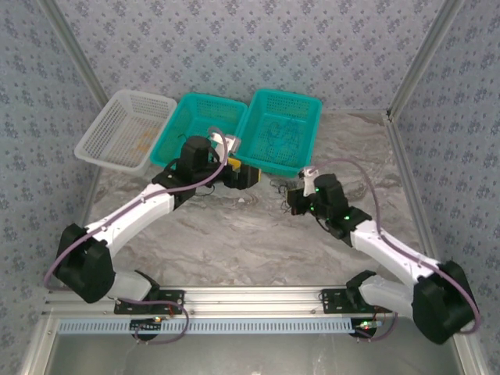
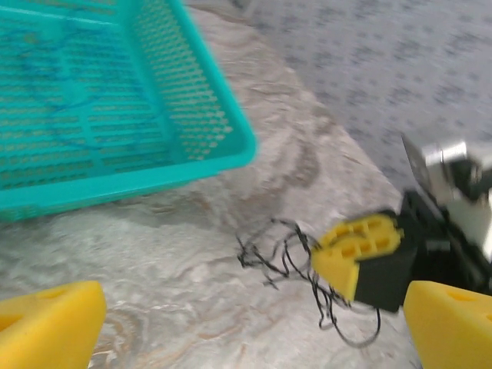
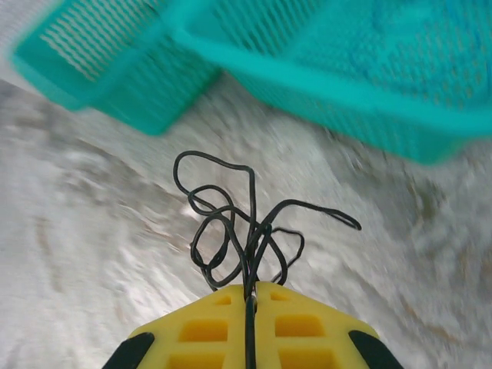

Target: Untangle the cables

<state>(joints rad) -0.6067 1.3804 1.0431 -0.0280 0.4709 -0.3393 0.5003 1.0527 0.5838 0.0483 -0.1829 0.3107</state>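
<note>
Near teal basket [image 3: 346, 96], right hand [image 3: 248, 293] pinches cables [image 3: 252, 206]

No readable text, label, brand or number appears on anything here.

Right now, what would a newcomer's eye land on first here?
The small tangle of thin black wire pinched in the right tool's shut yellow pads, just in front of two teal perforated plastic baskets. A white perforated plastic basket sits at the far left of the grey marbled table.

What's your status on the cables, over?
Right jaws shut on black cables. Left jaws open, empty, nearby. Teal basket close behind the tangle.
</note>
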